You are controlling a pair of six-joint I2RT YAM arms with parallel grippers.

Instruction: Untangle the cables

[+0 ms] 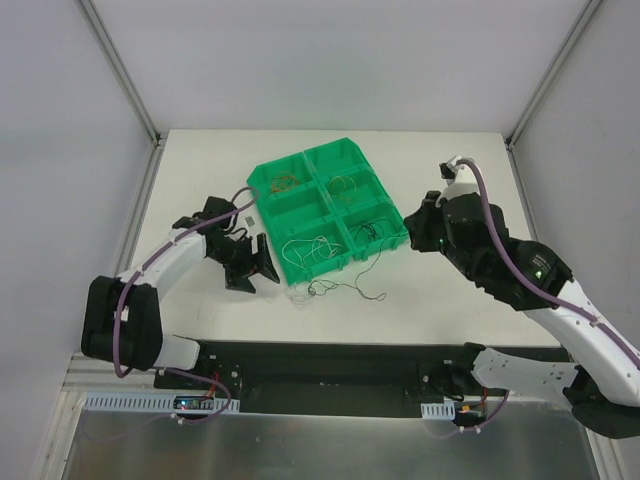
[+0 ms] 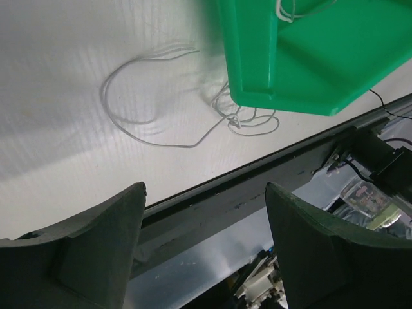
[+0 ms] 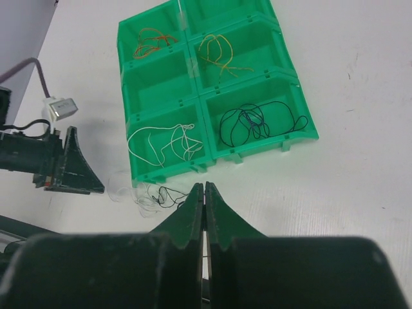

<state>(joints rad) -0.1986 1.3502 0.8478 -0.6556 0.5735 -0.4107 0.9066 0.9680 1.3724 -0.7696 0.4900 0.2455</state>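
Note:
The cables are hair-thin wires. Orange-red ones [image 3: 151, 44], yellowish ones [image 3: 219, 55], white ones [image 3: 164, 145] and black ones [image 3: 254, 122] lie in separate compartments of the green tray [image 1: 290, 162]. A loose white and black tangle [image 1: 325, 288] lies on the table before the tray's near corner. In the left wrist view, its white loop [image 2: 148, 96] spreads left of the tray [image 2: 309, 51]. My left gripper [image 1: 255, 262] stands open and empty left of the tangle. My right gripper [image 3: 204, 187] is shut by the tray's right corner. A black strand runs up to its left finger; whether it is pinched is unclear.
A black rail [image 2: 257, 180] runs along the near table edge. White walls with metal posts enclose the table on three sides. Bare white tabletop [image 3: 360, 161] lies right of the tray.

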